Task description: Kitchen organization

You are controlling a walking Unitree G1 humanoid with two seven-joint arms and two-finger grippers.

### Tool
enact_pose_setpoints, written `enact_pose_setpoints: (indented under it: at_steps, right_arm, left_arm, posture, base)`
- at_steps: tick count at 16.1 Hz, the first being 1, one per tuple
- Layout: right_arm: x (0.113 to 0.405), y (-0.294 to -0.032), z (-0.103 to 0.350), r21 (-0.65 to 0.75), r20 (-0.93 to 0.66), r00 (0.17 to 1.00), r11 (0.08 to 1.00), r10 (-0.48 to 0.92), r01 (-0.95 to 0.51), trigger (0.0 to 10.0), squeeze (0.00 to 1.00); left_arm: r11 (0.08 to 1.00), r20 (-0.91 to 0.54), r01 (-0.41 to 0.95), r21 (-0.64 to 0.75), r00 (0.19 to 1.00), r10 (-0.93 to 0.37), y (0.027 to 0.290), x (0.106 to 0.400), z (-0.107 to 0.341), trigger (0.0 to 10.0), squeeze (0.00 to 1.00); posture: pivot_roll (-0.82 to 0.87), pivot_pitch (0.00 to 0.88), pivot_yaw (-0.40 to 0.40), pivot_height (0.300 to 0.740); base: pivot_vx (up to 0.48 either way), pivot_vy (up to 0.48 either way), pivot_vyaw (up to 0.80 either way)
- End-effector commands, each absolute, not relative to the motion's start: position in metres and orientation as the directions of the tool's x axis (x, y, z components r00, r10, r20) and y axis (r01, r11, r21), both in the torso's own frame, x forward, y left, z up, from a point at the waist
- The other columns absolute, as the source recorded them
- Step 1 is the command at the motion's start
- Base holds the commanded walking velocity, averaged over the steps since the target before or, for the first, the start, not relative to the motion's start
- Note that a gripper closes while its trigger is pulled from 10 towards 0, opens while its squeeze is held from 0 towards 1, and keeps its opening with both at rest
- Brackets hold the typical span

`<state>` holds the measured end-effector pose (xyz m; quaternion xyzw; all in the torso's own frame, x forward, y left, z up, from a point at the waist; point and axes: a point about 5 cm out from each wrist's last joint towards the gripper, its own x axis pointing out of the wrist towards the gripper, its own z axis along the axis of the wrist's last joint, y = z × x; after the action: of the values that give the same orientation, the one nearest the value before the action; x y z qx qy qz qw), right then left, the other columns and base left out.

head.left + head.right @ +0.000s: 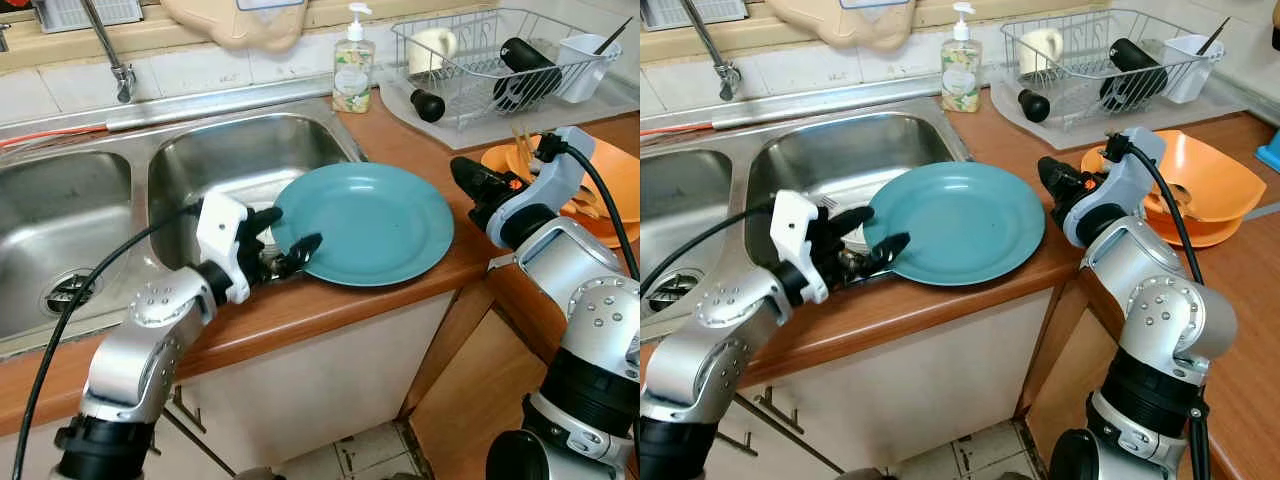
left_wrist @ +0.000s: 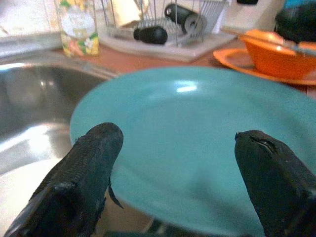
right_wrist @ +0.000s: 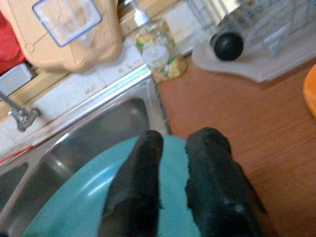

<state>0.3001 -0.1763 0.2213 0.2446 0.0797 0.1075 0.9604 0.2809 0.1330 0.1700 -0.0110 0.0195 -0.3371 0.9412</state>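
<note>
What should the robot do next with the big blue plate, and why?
Probably get one finger of the left gripper under the plate, then close the gripper. Its open fingers are both above the plate's rim, which hangs over the sink. The right gripper waits beside the opposite edge.

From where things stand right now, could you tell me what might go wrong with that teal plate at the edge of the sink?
1. The teal plate lies partly over the sink basin and partly on the wooden counter, so a push from either side could tip it into the basin.
2. The left gripper is open at the plate's rim, both fingers above it; closing off-centre might skid the plate away.
3. The right gripper sits close to the opposite rim and could nudge it.
</note>
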Motion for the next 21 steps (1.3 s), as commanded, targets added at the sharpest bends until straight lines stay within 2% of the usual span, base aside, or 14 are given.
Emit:
enact_pose_setpoints:
  at_steps: [1, 2, 3, 4, 6, 7, 10, 13, 14, 15, 16, 21]
  right_arm:
    - [0.298, -0.176, 0.218, 0.501, -0.128, 0.954, 0.848, 0.271, -0.174, 10.0, 1.0]
    - [0.297, -0.18, 0.213, 0.501, -0.173, 0.944, 0.851, 0.28, -0.16, 10.0, 1.0]
    - [0.297, -0.181, 0.212, 0.499, -0.185, 0.943, 0.853, 0.278, -0.153, 10.0, 1.0]
    - [0.298, -0.182, 0.211, 0.497, -0.19, 0.942, 0.855, 0.276, -0.15, 10.0, 1.0]
    - [0.299, -0.185, 0.213, 0.503, -0.198, 0.938, 0.851, 0.286, -0.153, 10.0, 1.0]
    - [0.299, -0.185, 0.213, 0.503, -0.198, 0.938, 0.851, 0.286, -0.153, 10.0, 1.0]
    - [0.295, -0.189, 0.216, 0.511, -0.206, 0.928, 0.843, 0.311, -0.169, 10.0, 1.0]
    - [0.294, -0.19, 0.214, 0.523, -0.215, 0.925, 0.837, 0.313, -0.161, 10.0, 1.0]
    - [0.293, -0.189, 0.213, 0.534, -0.223, 0.922, 0.831, 0.316, -0.156, 10.0, 1.0]
    - [0.293, -0.189, 0.212, 0.545, -0.23, 0.92, 0.825, 0.318, -0.149, 10.0, 1.0]
    - [0.292, -0.189, 0.212, 0.551, -0.235, 0.917, 0.821, 0.323, -0.148, 10.0, 0.0]
    - [0.288, -0.186, 0.205, 0.565, -0.283, 0.891, 0.812, 0.355, -0.145, 10.0, 0.0]
  left_arm:
    - [0.789, -0.011, 0.613, -0.038, 0.79, -0.613, 0.138, 0.285, 0.175, 10.0, 0.0]
    - [0.8, 0.009, 0.595, -0.079, 0.803, -0.597, 0.141, 0.29, 0.179, 10.0, 0.0]
    - [0.807, 0.008, 0.581, -0.104, 0.812, -0.583, 0.142, 0.293, 0.18, 10.0, 0.41]
    - [0.812, 0.004, 0.572, -0.118, 0.818, -0.575, 0.144, 0.296, 0.181, 10.0, 1.0]
    - [0.816, -0.015, 0.541, -0.204, 0.832, -0.555, 0.152, 0.317, 0.185, 10.0, 1.0]
    - [0.816, -0.015, 0.541, -0.204, 0.832, -0.555, 0.152, 0.317, 0.185, 10.0, 1.0]
    - [0.833, -0.073, 0.452, -0.317, 0.865, -0.497, 0.176, 0.35, 0.182, 10.0, 1.0]
    - [0.82, -0.111, 0.415, -0.393, 0.864, -0.491, 0.183, 0.359, 0.177, 10.0, 1.0]
    - [0.812, -0.144, 0.358, -0.461, 0.873, -0.466, 0.192, 0.367, 0.171, 10.0, 1.0]
    - [0.761, -0.134, 0.355, -0.543, 0.858, -0.496, 0.191, 0.369, 0.168, 10.0, 0.42]
    - [0.754, -0.142, 0.345, -0.559, 0.856, -0.498, 0.193, 0.37, 0.166, 10.0, 0.0]
    - [0.684, -0.187, 0.314, -0.659, 0.812, -0.553, 0.189, 0.375, 0.15, 10.0, 0.0]
  posture:
    - [-0.03, 0.0, 0.073, 0.74]
    - [-0.03, 0.0, 0.071, 0.74]
    - [-0.03, 0.0, 0.068, 0.74]
    - [-0.03, 0.0, 0.068, 0.74]
    - [-0.03, 0.0, 0.063, 0.74]
    - [-0.03, 0.0, 0.063, 0.74]
    - [-0.03, 0.0, 0.073, 0.74]
    - [-0.03, 0.0, 0.08, 0.74]
    - [-0.04, 0.0, 0.086, 0.74]
    - [-0.04, 0.0, 0.087, 0.74]
    - [-0.04, 0.0, 0.088, 0.74]
    - [-0.04, 0.0, 0.09, 0.74]
  base:
    - [0.0, 0.0, 0.0]
    - [0.0, 0.0, 0.0]
    - [0.0, 0.0, 0.0]
    - [0.0, 0.0, 0.0]
    - [0.0, 0.0, 0.0]
    - [0.0, 0.0, 0.0]
    - [0.0, 0.0, 0.0]
    - [0.0, 0.0, 0.0]
    - [0.0, 0.0, 0.0]
    - [0.0, 0.0, 0.0]
    - [0.0, 0.0, 0.0]
    - [0.0, 0.0, 0.0]
